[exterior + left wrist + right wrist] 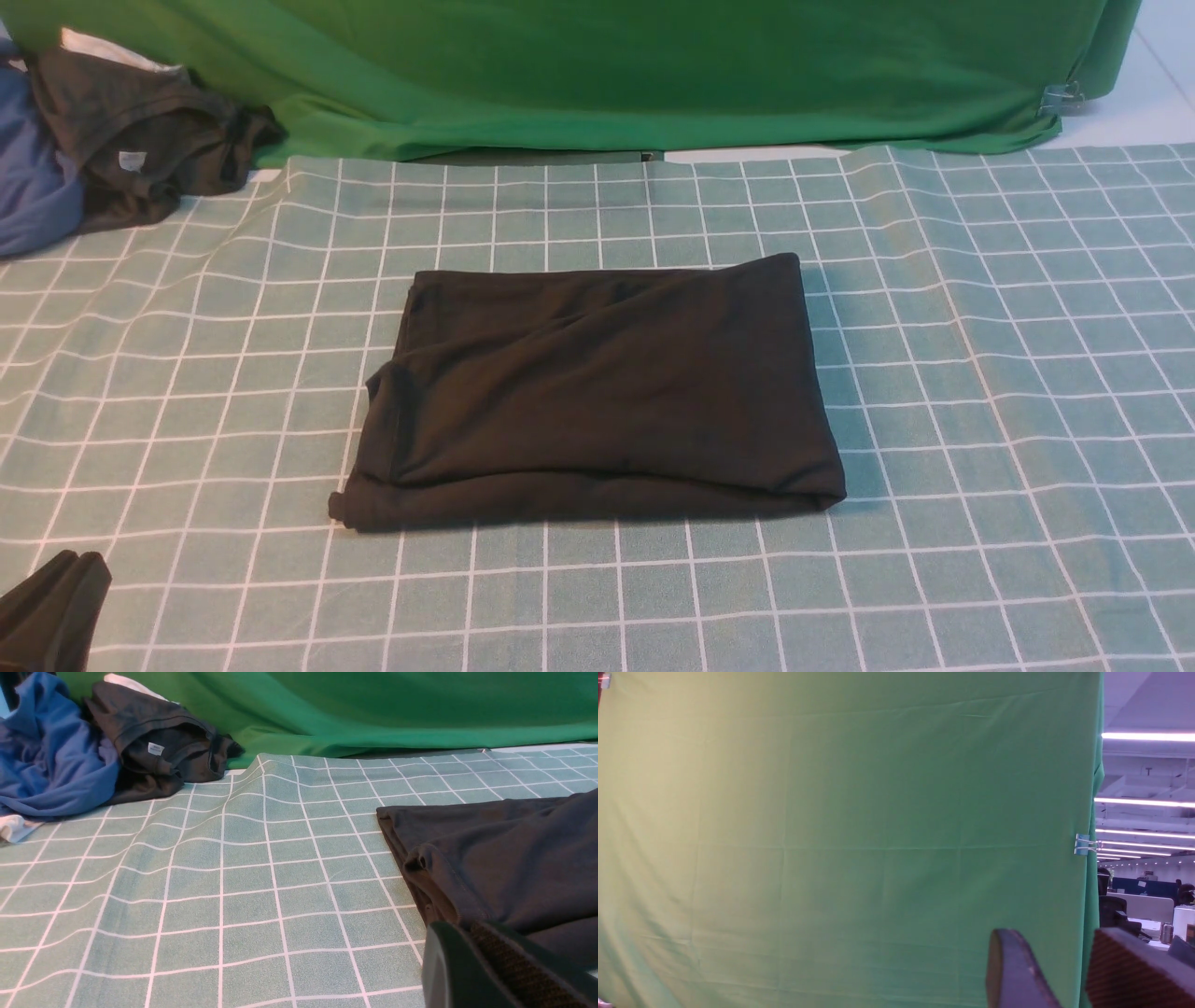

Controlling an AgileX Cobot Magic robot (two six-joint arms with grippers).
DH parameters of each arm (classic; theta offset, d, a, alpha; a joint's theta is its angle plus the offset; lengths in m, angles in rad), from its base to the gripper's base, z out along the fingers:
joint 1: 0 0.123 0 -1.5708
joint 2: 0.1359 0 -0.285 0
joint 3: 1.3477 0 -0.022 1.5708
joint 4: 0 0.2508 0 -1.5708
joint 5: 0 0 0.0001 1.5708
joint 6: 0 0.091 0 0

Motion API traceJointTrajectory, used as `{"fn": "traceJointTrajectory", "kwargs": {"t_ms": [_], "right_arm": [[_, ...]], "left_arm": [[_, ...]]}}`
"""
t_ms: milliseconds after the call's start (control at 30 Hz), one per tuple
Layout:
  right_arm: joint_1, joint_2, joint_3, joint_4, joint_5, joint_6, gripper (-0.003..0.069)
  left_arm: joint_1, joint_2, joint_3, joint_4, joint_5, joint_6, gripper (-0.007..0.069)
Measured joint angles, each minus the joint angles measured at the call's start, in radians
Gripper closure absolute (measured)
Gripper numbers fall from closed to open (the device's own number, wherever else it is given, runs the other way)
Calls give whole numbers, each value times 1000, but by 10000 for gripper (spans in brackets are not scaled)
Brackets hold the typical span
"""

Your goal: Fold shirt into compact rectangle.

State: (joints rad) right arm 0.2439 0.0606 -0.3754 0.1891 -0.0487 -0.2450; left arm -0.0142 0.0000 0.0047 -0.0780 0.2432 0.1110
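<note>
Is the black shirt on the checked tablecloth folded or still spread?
Folded: the black shirt lies as a compact, layered rectangle on the checked tablecloth, sleeves tucked away, no gripper touching it.

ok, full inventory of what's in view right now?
shirt: 1, black, folded into a rectangle, mid-table
tablecloth: 1, pale green with white grid, covers the table
green cloth: 1, bright green, hung behind the table
grey garment: 1, dark grey with a small white tag, crumpled at the far left
blue garment: 1, blue, crumpled beside the grey one at the left edge
clip: 1, metal, on the green cloth at the right
left claw: 1, black, shut, near-left corner, off the shirt
right claw: 1, dark, jaws apart, holding nothing, facing the green cloth
</note>
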Motion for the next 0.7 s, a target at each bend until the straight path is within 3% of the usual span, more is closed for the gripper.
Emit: {"fn": "traceJointTrajectory", "kwargs": {"t_ms": [500, 700], "right_arm": [[-3, -3, 0, -4, 10, -26, 422], [-127, -20, 95, -7, 42, -112, 422]], "left_arm": [[0, 0, 0, 2, 0, 0, 610], [0, 0, 0, 3, 0, 0, 610]]}}
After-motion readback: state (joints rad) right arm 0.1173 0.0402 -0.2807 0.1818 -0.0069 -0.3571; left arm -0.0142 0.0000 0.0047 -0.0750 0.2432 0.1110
